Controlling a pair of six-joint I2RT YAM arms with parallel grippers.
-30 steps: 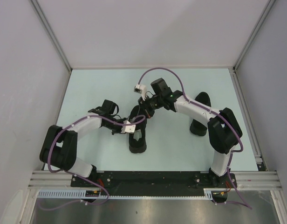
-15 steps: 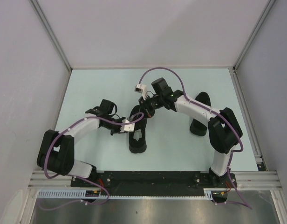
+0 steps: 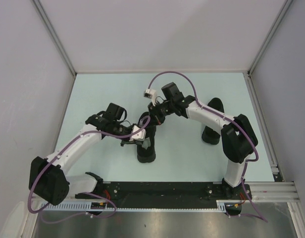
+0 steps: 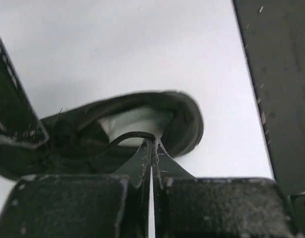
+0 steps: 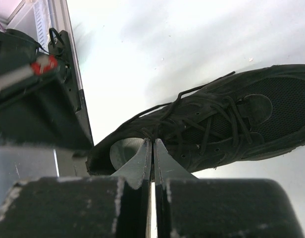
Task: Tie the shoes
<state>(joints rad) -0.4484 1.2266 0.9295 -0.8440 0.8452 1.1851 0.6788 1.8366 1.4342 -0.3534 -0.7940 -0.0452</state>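
Note:
The black sneaker [image 3: 146, 151] lies in the middle of the pale table, heel toward the arm bases. My left gripper [image 3: 138, 138] is at its left side, shut on a thin black lace [image 4: 118, 139] that loops up to the fingertips over the grey insole [image 4: 132, 121]. My right gripper [image 3: 153, 119] is over the shoe's far end, shut, with its tips [image 5: 152, 141] at the top eyelets beside the shoe opening [image 5: 124, 151]; a lace seems pinched between them. Another lace strand [image 5: 192, 91] lies loose along the shoe's side [image 5: 251, 114].
A second black shoe-like object [image 3: 213, 106] lies to the right, partly under my right arm. Grey walls enclose the table on three sides. A black rail [image 3: 162, 188] runs along the near edge. The left arm [image 5: 33, 74] shows close by in the right wrist view.
My left arm's elbow has swung out to the left and toward the near edge, while its gripper rose above the shoe. The right arm has barely moved.

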